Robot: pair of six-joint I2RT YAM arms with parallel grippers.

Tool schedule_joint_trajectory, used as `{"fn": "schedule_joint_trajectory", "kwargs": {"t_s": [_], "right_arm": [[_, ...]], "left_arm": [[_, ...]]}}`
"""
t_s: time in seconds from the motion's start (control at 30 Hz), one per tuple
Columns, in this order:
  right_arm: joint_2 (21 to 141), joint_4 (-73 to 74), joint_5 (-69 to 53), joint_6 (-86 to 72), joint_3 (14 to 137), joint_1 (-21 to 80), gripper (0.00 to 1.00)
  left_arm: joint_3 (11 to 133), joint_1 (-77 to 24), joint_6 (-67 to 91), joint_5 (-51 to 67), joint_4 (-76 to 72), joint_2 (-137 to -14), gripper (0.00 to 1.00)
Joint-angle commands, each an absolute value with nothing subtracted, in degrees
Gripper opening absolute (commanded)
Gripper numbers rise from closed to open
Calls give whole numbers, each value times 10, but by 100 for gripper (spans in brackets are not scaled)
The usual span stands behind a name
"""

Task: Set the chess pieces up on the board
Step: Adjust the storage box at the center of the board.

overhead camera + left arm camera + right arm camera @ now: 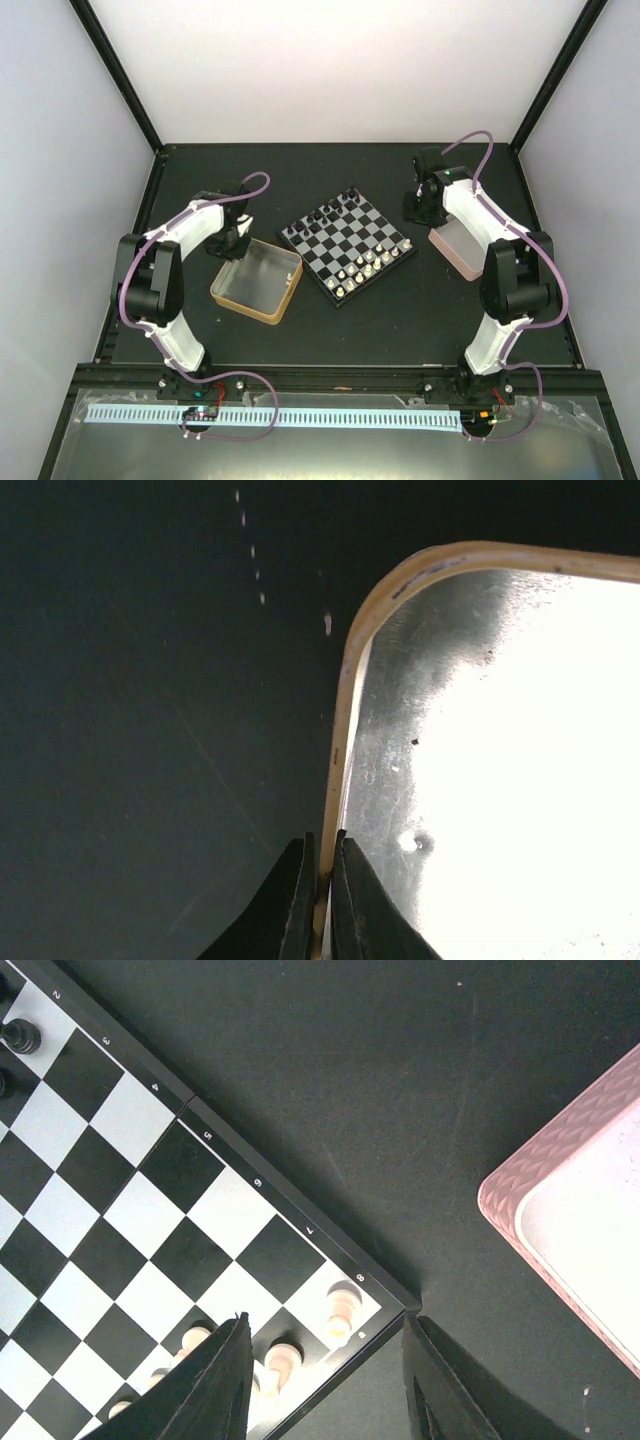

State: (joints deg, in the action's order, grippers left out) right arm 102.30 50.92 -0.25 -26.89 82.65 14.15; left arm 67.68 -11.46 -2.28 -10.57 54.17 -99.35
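The left gripper point(322, 840) is nearest my left wrist camera, its jaws pinched together on the yellowish rim of the tin point(345, 700). The tin's shiny floor glares white beside them. In my right wrist view the right gripper point(326, 1320) hangs with jaws spread wide above one corner of the board point(150, 1210). Cream-white pieces point(341, 1312) stand on the squares along that edge, and black pieces point(20, 1035) show at the far end.

From overhead, the board sits mid-table, turned diagonally, with the tin just to its left. A pink tray point(458, 252) lies to the right, partly under the right arm. The table point(380, 320) is matte black, with faint specks and scuffs. Pale walls point(330, 70) close it in, edged by black frame posts point(120, 80).
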Motion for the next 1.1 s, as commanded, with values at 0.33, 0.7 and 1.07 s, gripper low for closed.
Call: {"fn": "schedule_joint_trajectory", "kwargs": {"t_s": [0.33, 0.7, 1.07], "right_arm": [[1018, 511, -12, -263, 820, 145, 43], [1009, 501, -24, -264, 807, 150, 43], [980, 493, -29, -270, 802, 150, 43]], "left_arm": [[626, -85, 162, -120, 588, -933, 2], [608, -60, 238, -63, 576, -893, 22], [665, -98, 314, 2, 540, -794, 39]]}}
